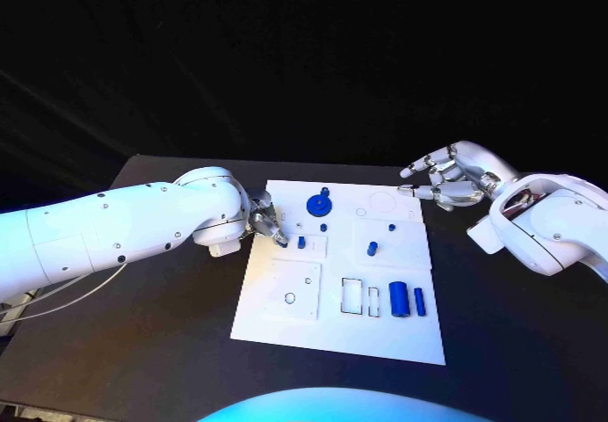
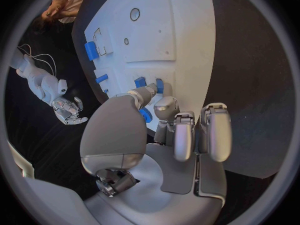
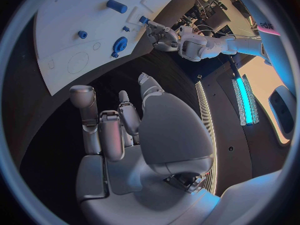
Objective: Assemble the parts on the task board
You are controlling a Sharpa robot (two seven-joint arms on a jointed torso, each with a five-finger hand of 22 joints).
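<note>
The white task board (image 1: 336, 334) lies mid-table with blue parts on it: a round piece (image 1: 320, 206) at its far edge, small pegs (image 1: 372, 249) in the middle, a cylinder (image 1: 399, 299) near right. The left hand (image 1: 269, 225) rests at the board's left edge, fingertips by a small blue part (image 1: 301, 242); whether it grips it I cannot tell. The right hand (image 1: 446, 180) hovers off the far right corner, fingers spread, holding nothing

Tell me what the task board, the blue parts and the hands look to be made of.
Task board: likely matte white plastic, flat with cut-out recesses. Large blue cylinder: probably smooth plastic, evenly coloured with a faint sheen. Left hand and right hand: silvery, metallic-looking with bright highlights; metal or coated plastic, I cannot tell.
</note>
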